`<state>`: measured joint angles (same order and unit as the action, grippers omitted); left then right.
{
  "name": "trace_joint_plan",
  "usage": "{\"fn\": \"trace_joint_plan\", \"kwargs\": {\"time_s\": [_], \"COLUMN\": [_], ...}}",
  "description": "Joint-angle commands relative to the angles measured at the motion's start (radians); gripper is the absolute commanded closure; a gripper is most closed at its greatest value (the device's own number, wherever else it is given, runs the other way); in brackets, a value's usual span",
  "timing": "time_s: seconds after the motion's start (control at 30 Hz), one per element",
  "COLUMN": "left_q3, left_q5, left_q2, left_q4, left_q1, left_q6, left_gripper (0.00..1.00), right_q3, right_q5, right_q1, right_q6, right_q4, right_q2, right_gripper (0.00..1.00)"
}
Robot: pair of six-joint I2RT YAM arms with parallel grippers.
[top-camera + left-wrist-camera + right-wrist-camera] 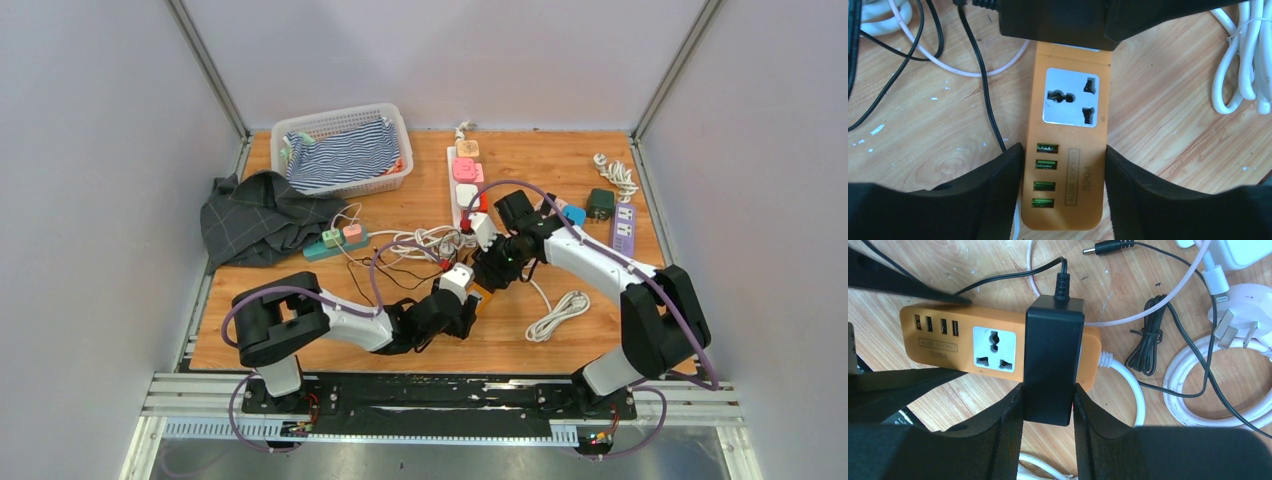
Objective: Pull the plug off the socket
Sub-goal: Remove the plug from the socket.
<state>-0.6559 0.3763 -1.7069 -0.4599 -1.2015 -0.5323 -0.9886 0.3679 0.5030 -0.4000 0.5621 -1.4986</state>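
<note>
- Top external view: a wooden table (540, 170) walled on three sides, with two arms meeting at the centre of the frame over a flat orange plastic power strip (483, 293).
- Right wrist view: the task's thing, a black box-shaped adapter plug (1053, 350), sits across the right end of the orange strip (998, 320), seated in a socket.
- The right gripper (1048, 390) has its two padded fingers pressed against both sides of the plug, holding it.
- Left wrist view: the left gripper (1064, 150) straddles the strip's (1073, 134) USB end at lower centre. Its fingers lie along both long edges, but I cannot tell whether they clamp it.
- Progress, as I judge it: both arms are placed and the plug is grasped. The pull itself is not yet done.
- Room to move: the strip lies well away from the table's edges, and nothing blocks the way straight up.
- A thin black lead (1063, 275) runs from the plug's top, and a bundled black cord (1143, 347) and a white coiled cable (1193, 412) crowd the right of the frame. These could drag along.
</note>
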Motion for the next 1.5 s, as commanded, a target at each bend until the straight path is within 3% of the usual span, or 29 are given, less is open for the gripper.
{"fn": "trace_joint_plan", "kwargs": {"time_s": [0.0,0.07,0.17,0.27,0.43,0.53,0.63,0.77,0.87,1.17,1.33,1.47], "left_q3": [0.013,0.015,0.01,0.003,0.003,0.001,-0.003,-0.008,-0.005,-0.002,0.01,0.009], "left_q5": [0.035,0.03,0.011,-0.009,-0.02,-0.025,-0.029,-0.028,-0.012,0.01,0.012,0.008], "left_q2": [-0.051,-0.057,-0.068,-0.078,-0.082,-0.088,-0.094,-0.097,-0.091,-0.085,-0.078,-0.078], "left_q4": [0.051,0.05,0.05,0.05,0.05,0.049,0.049,0.05,0.05,0.052,0.05,0.05], "left_q1": [-0.01,-0.01,-0.011,-0.01,-0.01,-0.01,-0.01,-0.01,-0.009,-0.009,-0.008,-0.007], "left_q6": [-0.011,-0.009,-0.006,-0.007,-0.014,-0.014,-0.011,-0.022,-0.045,-0.063,-0.037,-0.044], "left_gripper": [0.48,0.56,0.67,0.77,0.83,0.84,0.86,0.96,1.0,1.0,1.0,1.0], "right_q3": [0.019,0.013,0.001,-0.011,-0.017,-0.018,-0.015,-0.01,-0.001,0.011,-0.013,0.009], "right_q5": [0.037,0.048,0.056,0.072,0.096,0.1,0.086,0.073,0.053,0.132,0.248,0.24], "right_q1": [-0.003,-0.004,-0.002,-0.001,-0.001,0.002,0.004,0.018,0.052,0.129,-0.002,-0.062], "right_q6": [0.007,0.007,0.016,0.03,0.053,0.066,0.076,0.079,0.073,0.081,0.048,0.033], "right_q4": [0.044,0.048,0.049,0.041,0.021,0.009,-0.01,-0.024,-0.025,-0.004,0.048,0.041], "right_q2": [-0.065,-0.073,-0.068,-0.067,-0.073,-0.073,-0.066,-0.055,-0.054,-0.078,-0.097,-0.099], "right_gripper": [0.82,0.78,0.63,0.57,0.48,0.48,0.58,0.87,0.97,1.0,1.0,1.0]}}
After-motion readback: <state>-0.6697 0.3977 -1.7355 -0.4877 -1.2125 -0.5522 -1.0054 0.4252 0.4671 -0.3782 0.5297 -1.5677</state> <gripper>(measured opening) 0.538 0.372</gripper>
